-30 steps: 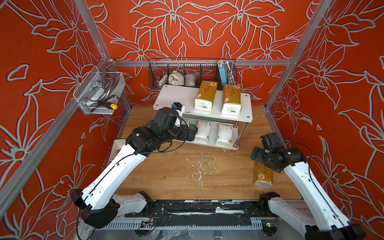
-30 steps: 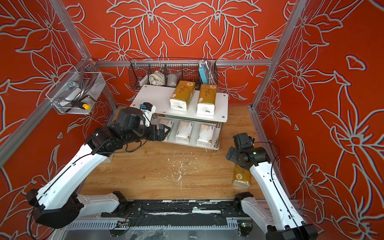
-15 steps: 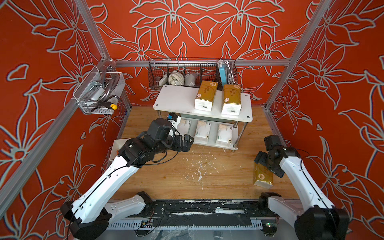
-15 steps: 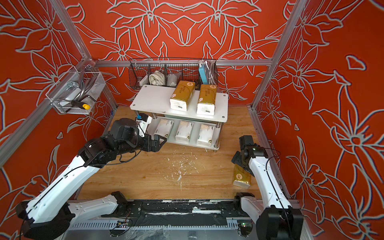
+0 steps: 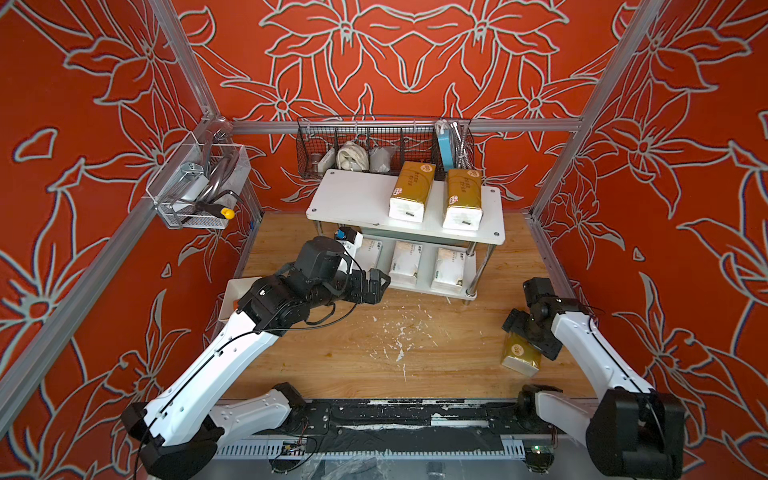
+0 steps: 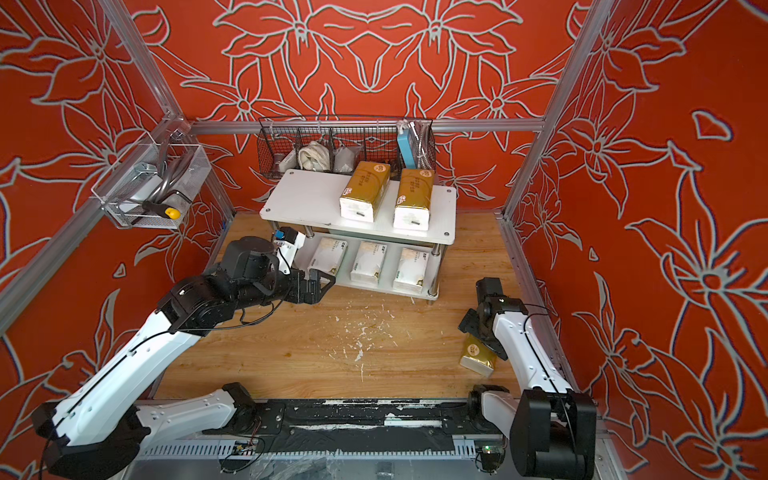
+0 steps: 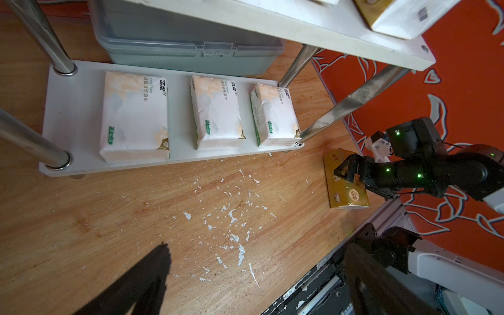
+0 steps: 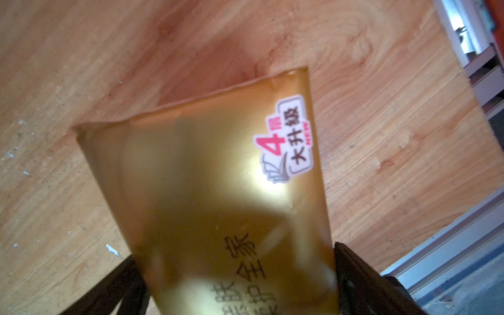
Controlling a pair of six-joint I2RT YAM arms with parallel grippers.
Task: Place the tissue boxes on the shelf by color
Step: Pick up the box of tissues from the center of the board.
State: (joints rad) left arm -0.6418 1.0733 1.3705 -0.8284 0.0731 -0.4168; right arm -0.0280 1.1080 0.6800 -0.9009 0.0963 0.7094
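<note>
The white two-tier shelf (image 5: pixel 353 203) stands at the back. Two gold tissue boxes (image 5: pixel 411 189) (image 5: pixel 463 193) lie on its top tier. Three white ones (image 7: pixel 133 114) (image 7: pixel 215 111) (image 7: pixel 274 114) lie in a row on the lower tier. A third gold box (image 5: pixel 519 357) (image 8: pixel 218 177) lies flat on the wooden floor at the right. My right gripper (image 5: pixel 534 338) (image 8: pixel 234 256) is down over it, open wide, a finger along each long side. My left gripper (image 5: pixel 374 286) (image 7: pixel 257 253) hangs open and empty in front of the lower tier's left end.
A black wire basket (image 5: pixel 374 141) with odds and ends hangs on the back wall, a clear bin (image 5: pixel 195 187) on the left wall. A grey-blue plastic box (image 7: pixel 185 41) sits behind the shelf. White flecks (image 5: pixel 399 332) dot the floor's middle. A white tray (image 5: pixel 237 291) lies under my left arm.
My left gripper has drawn back from the lower tier toward the front. My right gripper has come down over the gold box on the floor, its fingers now straddling it.
</note>
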